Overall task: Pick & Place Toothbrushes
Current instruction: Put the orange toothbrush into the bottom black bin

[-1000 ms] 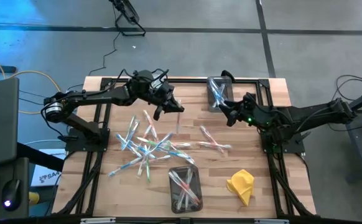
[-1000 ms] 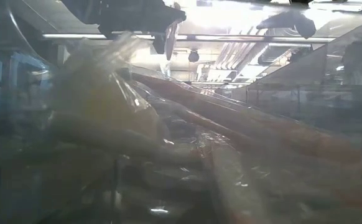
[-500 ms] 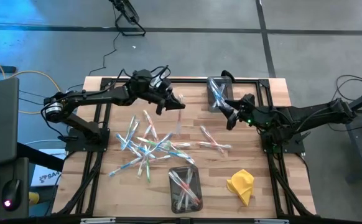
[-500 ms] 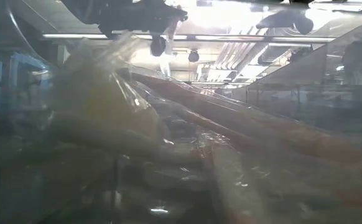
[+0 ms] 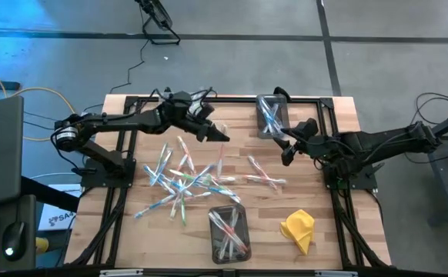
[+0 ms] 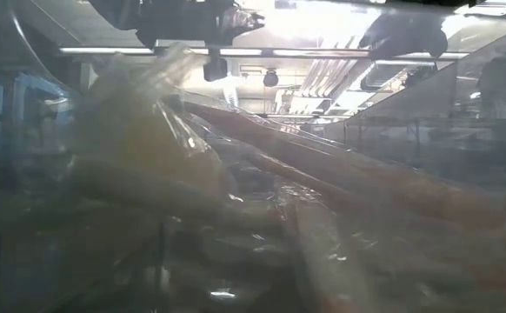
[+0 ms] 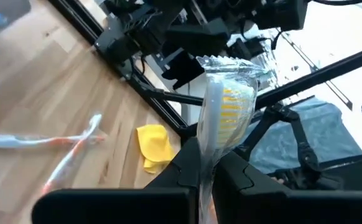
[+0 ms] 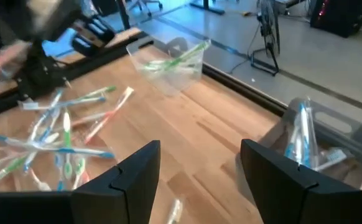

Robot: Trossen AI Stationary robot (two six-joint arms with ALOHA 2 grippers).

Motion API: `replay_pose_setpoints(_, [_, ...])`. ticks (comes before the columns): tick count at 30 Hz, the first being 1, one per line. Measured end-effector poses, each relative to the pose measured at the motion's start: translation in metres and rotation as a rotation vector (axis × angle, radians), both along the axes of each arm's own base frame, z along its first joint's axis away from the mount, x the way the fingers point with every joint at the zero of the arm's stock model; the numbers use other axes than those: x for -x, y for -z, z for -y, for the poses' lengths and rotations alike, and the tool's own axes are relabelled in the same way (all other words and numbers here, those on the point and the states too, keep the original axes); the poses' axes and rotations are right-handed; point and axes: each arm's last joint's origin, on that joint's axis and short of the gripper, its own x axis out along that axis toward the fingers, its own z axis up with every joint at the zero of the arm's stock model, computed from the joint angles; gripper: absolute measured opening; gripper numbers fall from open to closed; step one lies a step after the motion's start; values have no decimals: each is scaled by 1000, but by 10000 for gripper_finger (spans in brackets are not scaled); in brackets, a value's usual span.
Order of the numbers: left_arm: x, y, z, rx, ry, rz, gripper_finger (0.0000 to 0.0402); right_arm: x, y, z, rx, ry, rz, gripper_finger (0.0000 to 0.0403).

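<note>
Above the table's middle, the left gripper (image 5: 218,134) is clamped on a wrapped toothbrush (image 7: 221,115), the far bin (image 5: 271,115) lies toward its two o'clock, while the right gripper (image 5: 288,150), fingers apart, waits nearer that bin.

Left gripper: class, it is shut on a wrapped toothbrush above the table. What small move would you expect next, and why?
Probably a carry toward the near bin. The left gripper is shut on a wrapped toothbrush with yellow bristles, lifted clear of the pile, and that bin holds red ones like it. The right gripper waits open beside the far bin, clear of that path.
</note>
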Motion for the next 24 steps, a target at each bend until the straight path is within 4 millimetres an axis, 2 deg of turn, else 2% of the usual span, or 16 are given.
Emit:
replay_pose_setpoints(11, [-9,19,68,-6,79,-199,10,0,1,0,-1,-18,-12,215])
replay_pose_setpoints(16, [-9,25,97,-51,-28,-278,10,0,1,7,18,8,-27,215])
replay_pose_setpoints(24, [-7,26,126,-46,-184,-292,10,2,4,24,40,62,-93,215])
